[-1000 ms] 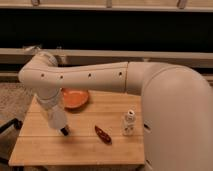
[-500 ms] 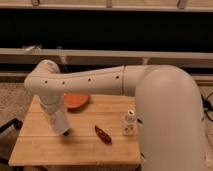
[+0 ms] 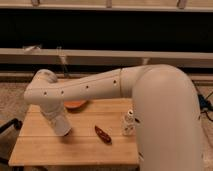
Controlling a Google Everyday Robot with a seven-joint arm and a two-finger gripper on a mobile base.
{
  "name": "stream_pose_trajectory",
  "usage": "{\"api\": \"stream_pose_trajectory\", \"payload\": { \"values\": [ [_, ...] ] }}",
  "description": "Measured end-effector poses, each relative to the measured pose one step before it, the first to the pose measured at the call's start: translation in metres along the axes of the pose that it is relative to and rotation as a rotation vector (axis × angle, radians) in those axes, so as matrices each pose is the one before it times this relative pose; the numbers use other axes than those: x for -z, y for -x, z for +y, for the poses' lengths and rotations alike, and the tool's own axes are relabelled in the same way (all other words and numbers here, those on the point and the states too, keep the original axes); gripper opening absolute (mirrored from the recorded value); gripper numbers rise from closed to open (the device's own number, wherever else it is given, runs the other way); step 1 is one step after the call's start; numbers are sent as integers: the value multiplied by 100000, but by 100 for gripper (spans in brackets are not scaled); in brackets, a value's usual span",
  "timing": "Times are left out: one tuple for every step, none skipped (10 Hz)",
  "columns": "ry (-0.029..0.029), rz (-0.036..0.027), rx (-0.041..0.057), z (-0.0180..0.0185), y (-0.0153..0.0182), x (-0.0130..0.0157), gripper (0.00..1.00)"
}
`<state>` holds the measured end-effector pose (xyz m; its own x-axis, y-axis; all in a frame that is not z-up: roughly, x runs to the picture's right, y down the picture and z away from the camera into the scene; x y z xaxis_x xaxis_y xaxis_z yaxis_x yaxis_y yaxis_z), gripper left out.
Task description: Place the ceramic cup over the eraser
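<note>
My white arm reaches in from the right and bends down over the left part of the wooden table (image 3: 45, 150). The gripper (image 3: 64, 132) is at the arm's lower end, well above the table's left half, seen only as a white cylindrical tip. The ceramic cup and the black eraser do not show; they are either behind the arm or out of view.
An orange bowl (image 3: 76, 104) sits at the table's back, mostly covered by the forearm. A reddish-brown oblong piece (image 3: 103, 134) lies at mid table. A white bottle-like figure (image 3: 129, 123) stands to its right. A dark chair part (image 3: 7, 127) is at the left.
The arm has sunk lower over the table, and its forearm now covers more of the orange bowl. The objects on the table have not moved.
</note>
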<state>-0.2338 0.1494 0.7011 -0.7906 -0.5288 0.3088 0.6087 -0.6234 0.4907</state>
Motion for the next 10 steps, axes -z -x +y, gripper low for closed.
{"api": "stream_pose_trajectory", "payload": {
  "values": [
    [939, 606, 858, -295, -41, -266, 56],
    [515, 384, 447, -120, -25, -237, 66],
    [462, 333, 263, 26, 44, -318, 75],
    [65, 277, 209, -19, 48, -299, 78],
    [-32, 365, 173, 1, 15, -291, 78],
    [99, 248, -4, 106, 64, -231, 78],
    [-78, 123, -67, 102, 50, -239, 78],
    [-108, -64, -41, 79, 20, -181, 78],
    [-210, -219, 286, 10, -17, -241, 78],
    [-185, -169, 218, 35, 15, -161, 78]
  ]
}}
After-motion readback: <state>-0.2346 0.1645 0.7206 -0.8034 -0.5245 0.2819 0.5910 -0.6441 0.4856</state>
